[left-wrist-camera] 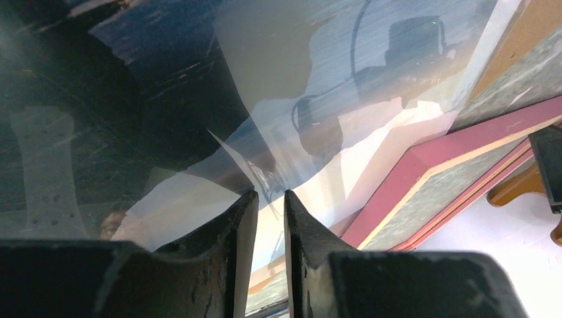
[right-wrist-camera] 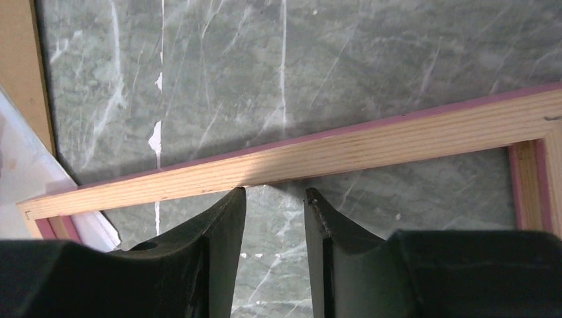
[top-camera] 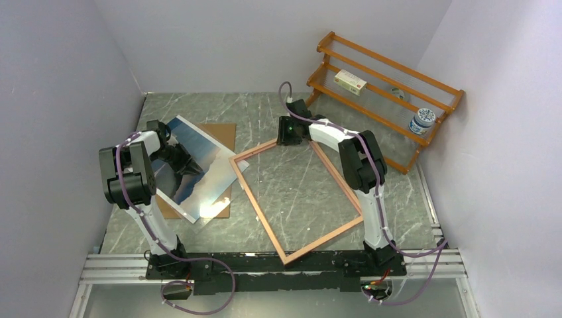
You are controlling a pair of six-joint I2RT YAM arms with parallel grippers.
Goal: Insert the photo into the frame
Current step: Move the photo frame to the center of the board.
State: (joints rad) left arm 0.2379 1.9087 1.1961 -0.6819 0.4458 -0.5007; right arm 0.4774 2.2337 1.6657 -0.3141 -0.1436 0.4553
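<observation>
The photo (top-camera: 199, 165) lies picture side up on the brown backing board (top-camera: 222, 132) at the left. It fills the left wrist view (left-wrist-camera: 199, 79), glossy and full of reflections. My left gripper (top-camera: 187, 163) is low over it, tips at its surface (left-wrist-camera: 270, 193). The jaws stand a narrow gap apart with nothing clearly between them. The frame (top-camera: 258, 211) lies wood side up at the table's middle. My right gripper (top-camera: 291, 139) is open over the frame's far rail (right-wrist-camera: 371, 149), tips (right-wrist-camera: 275, 191) just short of the wood. The frame's pink edge also shows in the left wrist view (left-wrist-camera: 424, 159).
An orange wooden rack (top-camera: 371, 86) stands at the back right with a small box (top-camera: 350, 81) and a jar (top-camera: 422, 120) on it. The photo's right corner reaches the frame's left corner. Grey walls close in both sides.
</observation>
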